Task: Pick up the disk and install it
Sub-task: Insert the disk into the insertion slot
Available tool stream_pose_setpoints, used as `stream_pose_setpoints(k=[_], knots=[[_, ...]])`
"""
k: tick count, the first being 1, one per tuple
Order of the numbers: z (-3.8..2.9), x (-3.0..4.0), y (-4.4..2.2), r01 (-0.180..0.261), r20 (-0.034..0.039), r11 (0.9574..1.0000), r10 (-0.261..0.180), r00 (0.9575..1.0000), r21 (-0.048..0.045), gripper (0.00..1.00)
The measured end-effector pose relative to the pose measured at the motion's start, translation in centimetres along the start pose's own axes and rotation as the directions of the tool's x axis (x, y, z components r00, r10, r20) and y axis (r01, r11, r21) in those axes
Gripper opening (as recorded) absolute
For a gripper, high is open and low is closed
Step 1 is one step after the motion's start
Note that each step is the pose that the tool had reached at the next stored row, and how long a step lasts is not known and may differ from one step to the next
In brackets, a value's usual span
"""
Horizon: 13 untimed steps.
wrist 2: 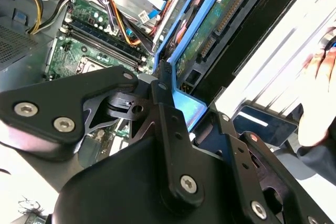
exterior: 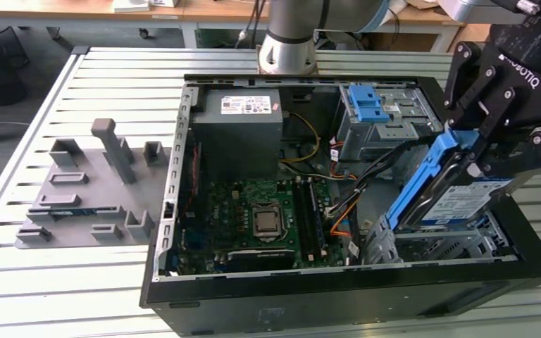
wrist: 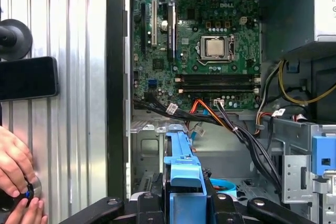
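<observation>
The disk (exterior: 456, 203), silver-grey with a white-and-blue label and a blue carrier frame (exterior: 419, 182), hangs tilted on edge over the metal drive bay (exterior: 458, 245) at the corner of the open computer case on the exterior view's right. My gripper (exterior: 470, 153) is shut on the disk's upper end. In the second wrist view the black fingers (wrist 2: 164, 85) clamp the blue frame, and the disk's green circuit side (wrist 2: 210, 30) faces the camera. The first wrist view has the blue frame (wrist: 183, 167) held in my gripper (wrist: 186, 204), above the bay (wrist: 152, 145).
Inside the case lie the motherboard (exterior: 261, 211), the grey power-supply box (exterior: 242, 114), a drive cage with a blue latch (exterior: 374, 105), and loose cables (wrist: 231, 124) near the bay. A grey fixture (exterior: 92, 183) stands on the slatted table. A person's hands (wrist: 13, 177) rest beside the case.
</observation>
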<state>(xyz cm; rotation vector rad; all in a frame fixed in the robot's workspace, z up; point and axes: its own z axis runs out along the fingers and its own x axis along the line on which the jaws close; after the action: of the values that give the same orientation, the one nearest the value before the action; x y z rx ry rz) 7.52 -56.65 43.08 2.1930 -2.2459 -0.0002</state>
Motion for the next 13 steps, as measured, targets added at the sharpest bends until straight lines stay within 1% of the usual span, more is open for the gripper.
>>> stream_pose_setpoints(k=[13], knots=[[0.71,0.0,-0.13,-0.001,0.0003,1.0,0.001,1.0,0.0,0.36]])
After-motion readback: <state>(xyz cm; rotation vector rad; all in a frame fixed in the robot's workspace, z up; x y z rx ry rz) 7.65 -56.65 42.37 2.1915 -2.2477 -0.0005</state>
